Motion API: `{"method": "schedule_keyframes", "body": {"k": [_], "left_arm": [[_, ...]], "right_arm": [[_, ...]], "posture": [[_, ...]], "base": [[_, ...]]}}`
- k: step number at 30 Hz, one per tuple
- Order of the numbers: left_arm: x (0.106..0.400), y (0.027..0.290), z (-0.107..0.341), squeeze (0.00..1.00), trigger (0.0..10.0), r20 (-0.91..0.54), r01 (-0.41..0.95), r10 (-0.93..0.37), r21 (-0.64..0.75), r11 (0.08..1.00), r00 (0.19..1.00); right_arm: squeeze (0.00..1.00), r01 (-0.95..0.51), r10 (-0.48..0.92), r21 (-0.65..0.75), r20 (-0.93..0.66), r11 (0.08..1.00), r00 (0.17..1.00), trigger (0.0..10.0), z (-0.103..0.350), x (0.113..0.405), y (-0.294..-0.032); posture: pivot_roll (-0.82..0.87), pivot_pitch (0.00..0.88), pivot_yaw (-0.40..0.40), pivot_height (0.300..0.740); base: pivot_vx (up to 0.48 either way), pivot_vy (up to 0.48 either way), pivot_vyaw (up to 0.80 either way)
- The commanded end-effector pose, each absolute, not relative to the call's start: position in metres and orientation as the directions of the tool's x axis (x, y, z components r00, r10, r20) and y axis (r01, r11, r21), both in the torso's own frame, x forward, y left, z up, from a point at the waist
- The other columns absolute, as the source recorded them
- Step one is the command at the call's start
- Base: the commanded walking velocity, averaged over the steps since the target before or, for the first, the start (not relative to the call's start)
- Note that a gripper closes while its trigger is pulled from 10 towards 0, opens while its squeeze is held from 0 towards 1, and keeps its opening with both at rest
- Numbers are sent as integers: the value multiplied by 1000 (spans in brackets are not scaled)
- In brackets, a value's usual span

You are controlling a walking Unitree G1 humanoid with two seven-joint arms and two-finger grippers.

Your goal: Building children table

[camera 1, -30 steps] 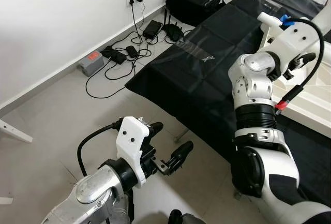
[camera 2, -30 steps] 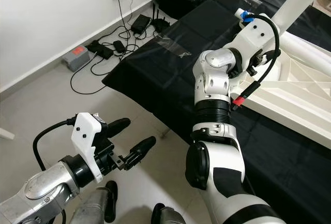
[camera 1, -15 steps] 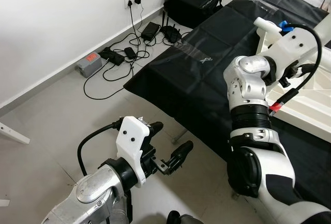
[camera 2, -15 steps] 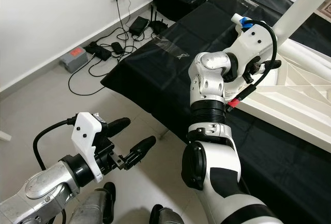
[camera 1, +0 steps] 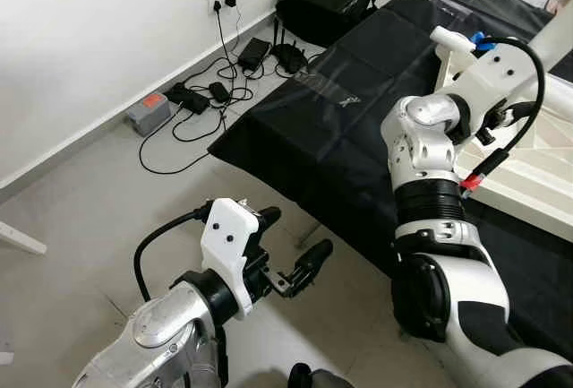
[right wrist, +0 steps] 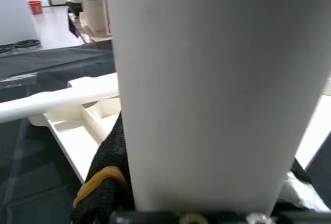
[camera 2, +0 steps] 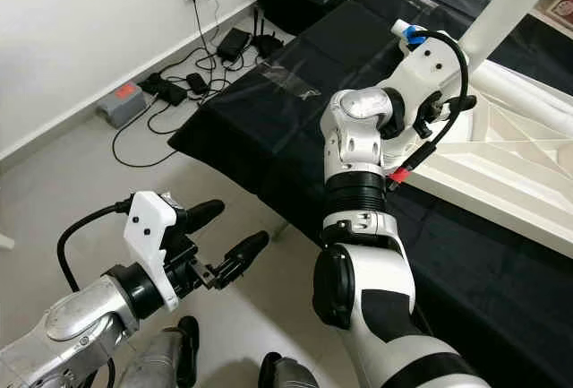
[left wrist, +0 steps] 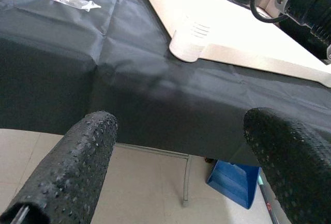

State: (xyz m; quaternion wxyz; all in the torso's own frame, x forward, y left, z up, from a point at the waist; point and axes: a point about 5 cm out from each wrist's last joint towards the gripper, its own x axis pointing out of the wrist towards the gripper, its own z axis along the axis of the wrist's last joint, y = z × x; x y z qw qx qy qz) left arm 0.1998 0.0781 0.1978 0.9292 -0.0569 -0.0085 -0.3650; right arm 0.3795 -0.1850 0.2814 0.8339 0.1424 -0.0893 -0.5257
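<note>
In the eye views, the right gripper (camera 2: 452, 106) reaches out over the white table top (camera 2: 528, 173), which lies upside down on the black cloth (camera 1: 331, 128). The left gripper (camera 1: 291, 249) hangs over the floor, its fingers wide and holding nothing.

In the left wrist view, the table top lies ahead, past the cloth's edge.

In the right wrist view, the fingers (right wrist: 106, 182) hug a white leg (right wrist: 217, 89) that stands straight up between them. The right arm is nearer.

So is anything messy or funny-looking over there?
Yes, a little. The white plastic table top lies upside down on the black cloth, ribs showing. A strip of clear tape sits crinkled on the cloth, and a tangle of black cables and chargers sprawls on the floor by the wall.
</note>
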Motion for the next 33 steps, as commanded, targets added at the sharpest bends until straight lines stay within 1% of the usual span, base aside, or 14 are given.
{"method": "schedule_keyframes", "body": {"k": [1,2,4,6,8,9,11,12,16,18,22,26,30,33], "left_arm": [[197,76,194,0,10000,44,691,-691,-105,715,721],[197,76,194,0,10000,44,691,-691,-105,715,721],[197,76,194,0,10000,43,691,-691,-104,715,722],[197,76,194,0,10000,43,691,-691,-104,715,722],[197,76,193,0,10000,43,691,-691,-104,715,722],[197,76,193,0,10000,43,691,-691,-104,715,722],[196,76,192,0,10000,44,692,-692,-103,714,720],[196,76,192,0,10000,44,693,-692,-103,714,720],[196,74,191,0,10000,46,695,-695,-101,712,718],[196,74,191,0,10000,49,697,-696,-99,710,716],[196,73,191,0,10000,48,700,-699,-99,707,713],[197,73,191,0,10000,49,700,-699,-97,707,713],[198,73,191,0,10000,52,699,-698,-96,708,714],[198,73,191,0,10000,52,699,-698,-96,708,714]], "right_arm": [[0,877,-874,222,-148,427,463,10000,235,382,-182],[0,877,-874,222,-148,427,463,10000,235,382,-182],[0,838,-857,270,-73,475,509,10000,251,385,-182],[0,838,-857,270,-73,475,509,10000,251,385,-182],[0,789,-834,316,18,527,551,10000,269,387,-184],[0,789,-834,316,18,527,551,10000,269,387,-184],[0,724,-794,351,109,594,598,10000,287,388,-183],[0,707,-781,356,131,611,610,10000,291,388,-183],[0,682,-768,371,171,630,617,10000,300,388,-183],[0,654,-757,392,229,647,612,10000,317,387,-183],[0,633,-748,407,261,658,610,10000,326,386,-182],[0,578,-716,425,352,697,603,10000,361,384,-181],[0,547,-703,446,375,708,604,10000,376,383,-182],[0,547,-703,446,375,708,604,10000,376,383,-182]], "posture": [[183,301,-84,740],[183,301,-84,740],[182,295,-88,740],[182,295,-88,740],[181,284,-87,740],[181,284,-87,740],[177,275,-85,740],[177,275,-85,740],[176,270,-83,740],[172,267,-79,740],[174,263,-83,740],[175,257,-88,740],[173,258,-91,740],[173,258,-91,740]], "base": [[0,0,0],[0,0,0],[0,0,0],[0,0,0],[0,0,0],[0,0,0],[0,0,0],[0,0,0],[0,0,0],[0,0,0],[0,0,0],[0,0,0],[0,0,0],[0,0,0]]}}
